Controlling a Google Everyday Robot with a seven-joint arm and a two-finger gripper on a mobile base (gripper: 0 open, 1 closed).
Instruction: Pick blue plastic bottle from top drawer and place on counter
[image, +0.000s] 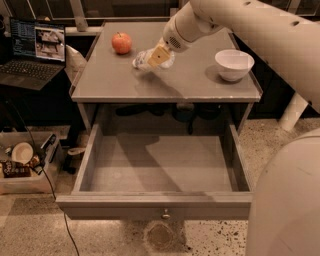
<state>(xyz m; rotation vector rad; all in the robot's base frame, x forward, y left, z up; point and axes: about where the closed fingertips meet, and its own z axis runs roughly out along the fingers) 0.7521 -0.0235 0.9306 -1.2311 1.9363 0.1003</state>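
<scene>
The blue plastic bottle (143, 59), clear with a pale label, is tilted, low down at the counter (165, 82), just right of and in front of a red apple. My gripper (159, 56) reaches in from the upper right and is opening at the bottle's right end; a tan finger pad (159, 55) covers part of it. I cannot tell whether the bottle touches the counter. The top drawer (156, 204) is pulled fully open below, with a round knob (165, 215) on its front panel, and its inside holds a few dark items at the back.
A red apple (121, 43) sits at the counter's back left. A white bowl (233, 64) sits at the right. A laptop (34, 52) is open to the left. A bin of clutter (22, 162) stands on the floor at left. My arm and base fill the right side.
</scene>
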